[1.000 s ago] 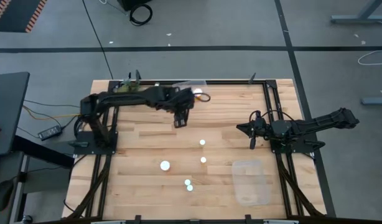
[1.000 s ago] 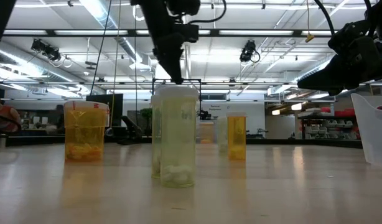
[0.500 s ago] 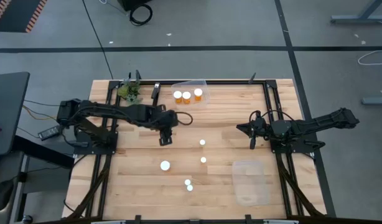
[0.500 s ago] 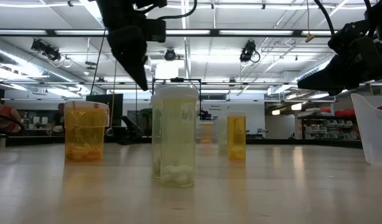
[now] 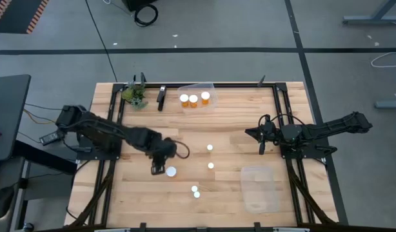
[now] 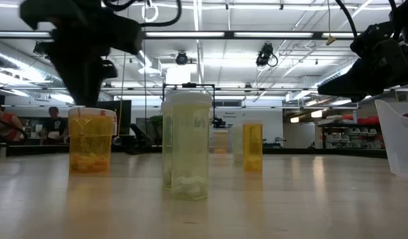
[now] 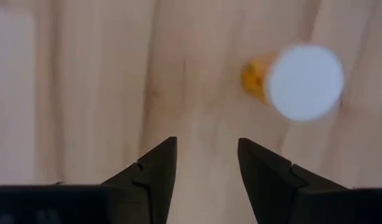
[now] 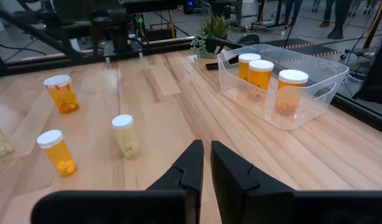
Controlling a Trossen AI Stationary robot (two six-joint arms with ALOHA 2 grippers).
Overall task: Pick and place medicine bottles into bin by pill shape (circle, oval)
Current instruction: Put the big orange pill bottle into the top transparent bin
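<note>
An orange medicine bottle with a white cap point(image 5: 171, 171) stands on the table; it also shows in the left wrist view point(image 7: 300, 81). My left gripper point(image 5: 157, 170) hangs open over bare wood just left of it, fingers pointing down point(image 7: 206, 143), touching nothing. In the low view my left gripper point(image 6: 84, 73) hangs above that bottle point(image 6: 91, 141). Several more bottles point(image 5: 209, 147) point(image 5: 211, 165) point(image 5: 195, 191) stand on the table. My right gripper point(image 5: 261, 148) waits at the right, shut and empty point(image 8: 206, 149).
A clear bin point(image 5: 207, 102) at the far edge holds three orange bottles point(image 8: 260, 73). A second clear bin point(image 5: 259, 188) stands near the right front. A small plant point(image 5: 135, 95) and a dark tool point(image 5: 161, 96) lie at the far left.
My left gripper has gone from beside the far bin toward the table's near edge and a little left, ending beside the orange bottle. The far bin with its three bottles, hidden by the arm before, now shows.
</note>
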